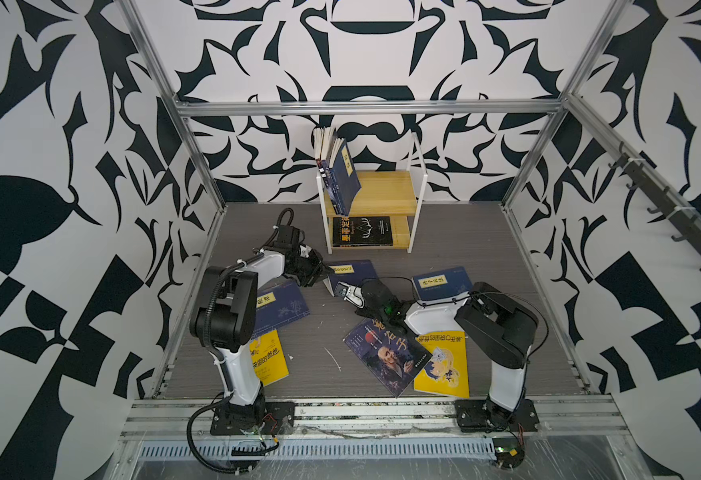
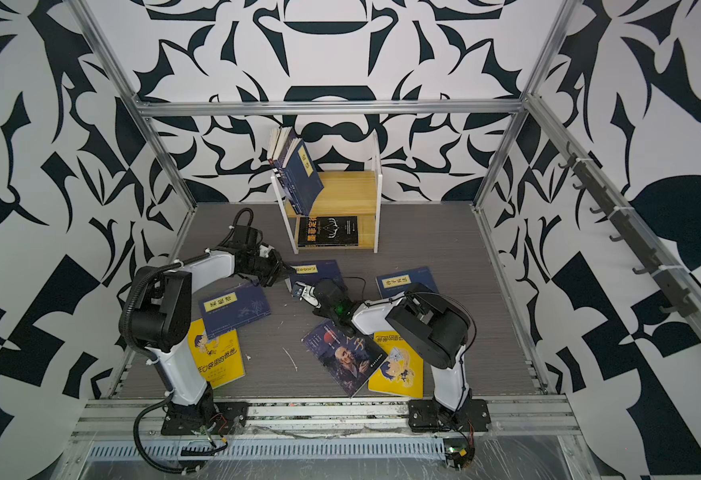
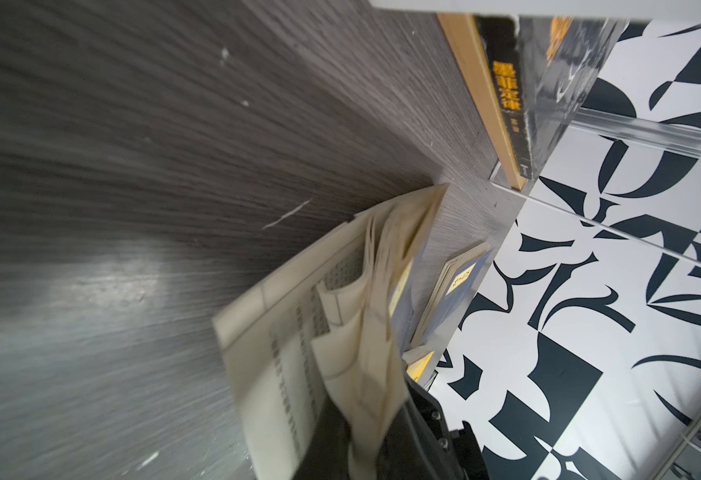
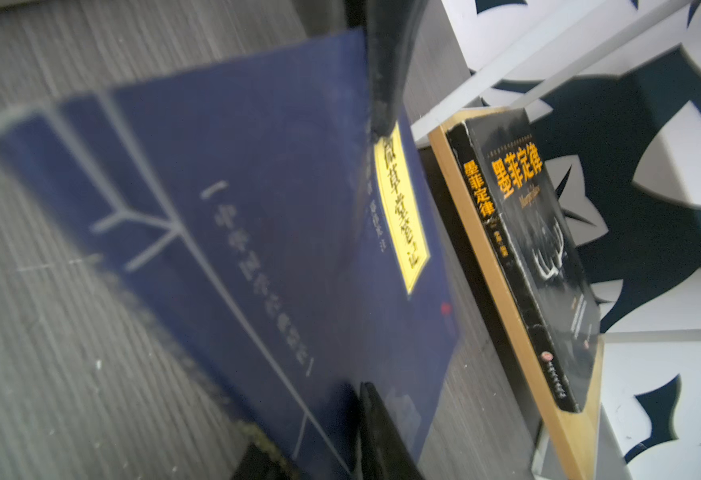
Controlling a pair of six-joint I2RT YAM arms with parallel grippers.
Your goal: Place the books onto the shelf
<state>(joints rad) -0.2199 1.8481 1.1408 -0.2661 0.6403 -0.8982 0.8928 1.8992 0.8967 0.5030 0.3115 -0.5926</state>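
A thin navy paperback with a yellow title label (image 1: 350, 269) is being handled by both arms on the dark grey wood-grain tabletop (image 1: 465, 249), just near of the small two-tier shelf of yellowish boards in a white metal frame (image 1: 386, 191). Its left edge is being pinched by the closed left gripper (image 1: 321, 274). In the left wrist view, cream pages (image 3: 340, 311) are fanning loose, so probably only part of the book is being held. The near-left corner is being straddled by the right gripper (image 1: 343, 289). In the blurred right wrist view one finger is lying on each side of the navy paperback (image 4: 257, 216), yet whether the jaws are pressing it cannot be told. The step is being done well if the whole page block is being taken deep between the right jaws before any lift, so that nothing is being left to flop. The book is then best being raised by the right arm alone, turned upright and set on the bare right part of the top board, beside the navy books (image 1: 342, 178) leaning at its left end. The black-covered book with yellow title characters (image 1: 361, 230) on the lower board is being left alone.
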